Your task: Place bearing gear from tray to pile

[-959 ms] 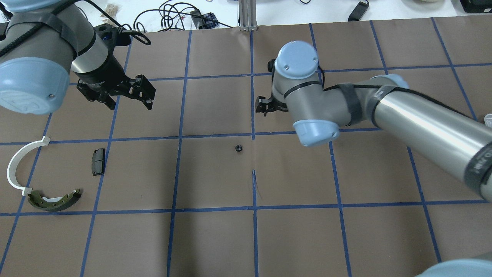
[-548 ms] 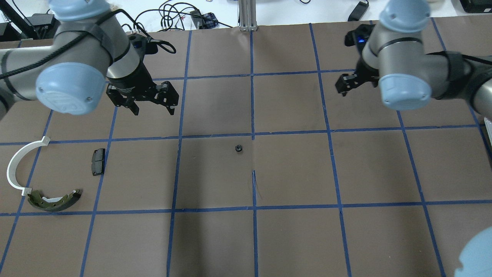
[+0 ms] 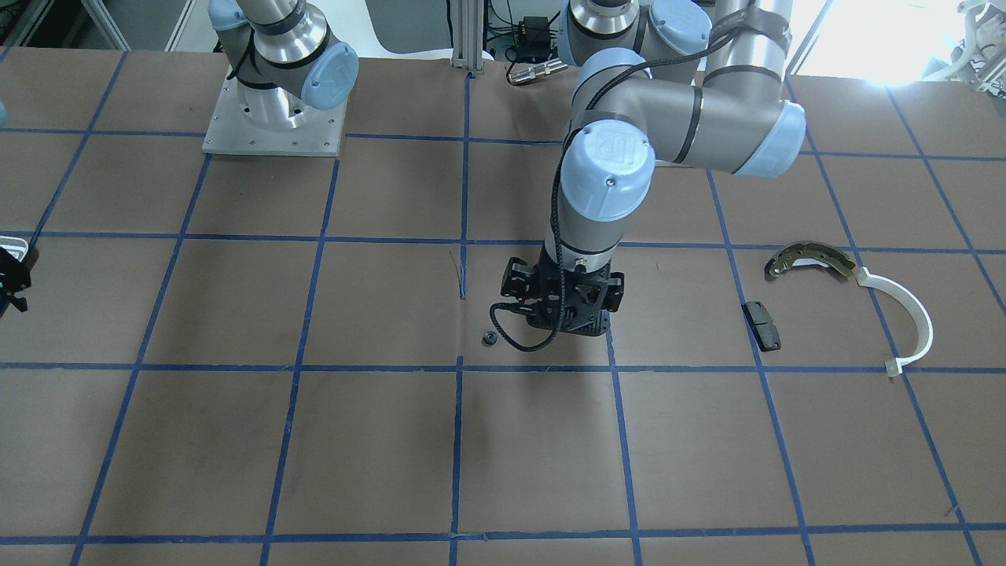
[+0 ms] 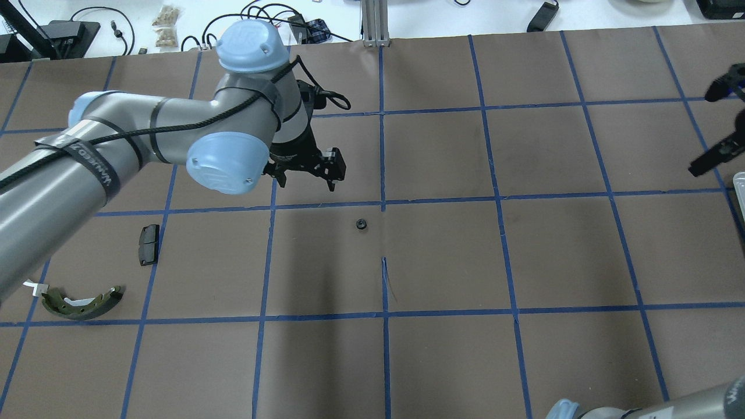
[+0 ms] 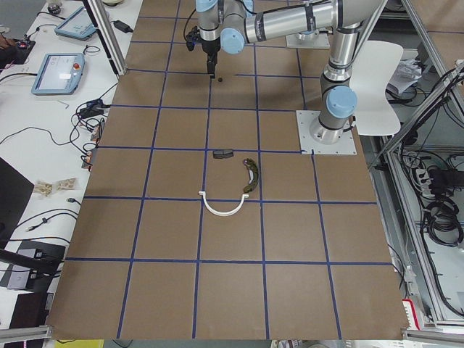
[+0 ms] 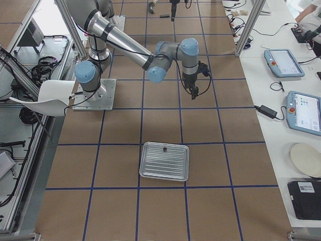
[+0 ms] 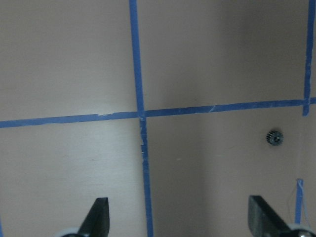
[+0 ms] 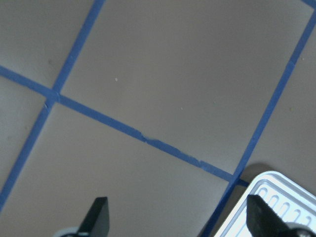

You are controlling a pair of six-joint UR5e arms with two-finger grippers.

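The bearing gear (image 4: 361,224), small and black, lies on the brown table, also in the front view (image 3: 488,339) and the left wrist view (image 7: 275,137). My left gripper (image 4: 307,179) is open and empty, above the table just behind and left of the gear. My right gripper (image 4: 701,167) is open and empty at the table's right edge beside the silvery tray (image 4: 740,186), whose corner shows in the right wrist view (image 8: 276,202). The pile is far left: brake shoe (image 4: 81,302), black pad (image 4: 148,244), and white half-ring (image 3: 904,314), mostly hidden overhead by my left arm.
In the exterior right view the tray (image 6: 164,161) holds one small dark part (image 6: 164,149). Blue tape lines grid the table. Cables and a metal post (image 4: 375,23) lie beyond the far edge. A short tear in the paper (image 4: 387,279) sits near the gear.
My left arm has swung right from near the pile side toward the gear. My right arm has pulled away from the table's middle to the right edge by the tray. The gear has not moved.
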